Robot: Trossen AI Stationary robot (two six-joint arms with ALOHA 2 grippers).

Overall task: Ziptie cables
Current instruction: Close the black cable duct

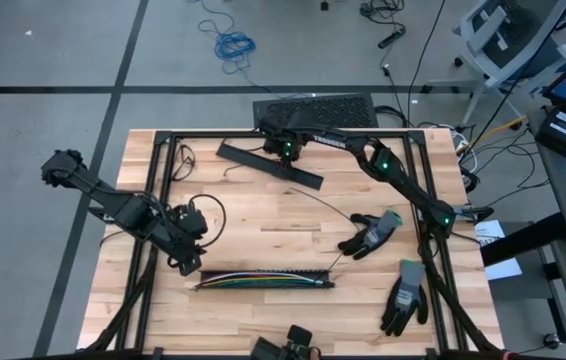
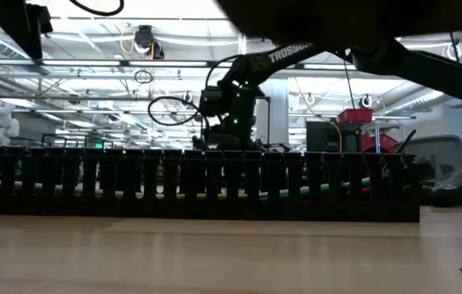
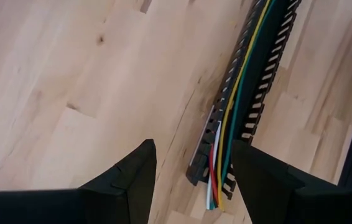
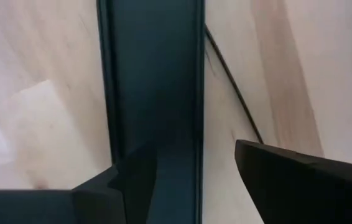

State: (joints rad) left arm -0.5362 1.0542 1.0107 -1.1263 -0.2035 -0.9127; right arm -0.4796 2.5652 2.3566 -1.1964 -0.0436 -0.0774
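The cables [image 1: 263,281] are thin multicoloured wires lying lengthwise inside a black slotted strip [image 1: 308,283] near the table's near edge. The low view shows the strip [image 2: 190,184] side on, with cables [image 2: 313,194] visible through its slots. My left gripper [image 1: 189,264] is open just off the strip's left end. In the left wrist view, my left gripper [image 3: 194,180] has the wire ends [image 3: 215,186] between its fingers, apart from them. My right gripper [image 1: 285,152] is open over a flat black bar [image 1: 268,165] near the far edge. The right wrist view shows that bar [image 4: 154,81] beneath my right gripper [image 4: 191,168].
Two grey-and-black gloves lie right of centre, one [image 1: 371,235] above the strip's right end and one [image 1: 403,296] near the right edge. A thin dark strand [image 1: 328,212] crosses mid-table. A black mesh-panelled case sits beyond the far edge. Black frame rails [image 1: 163,170] border the table.
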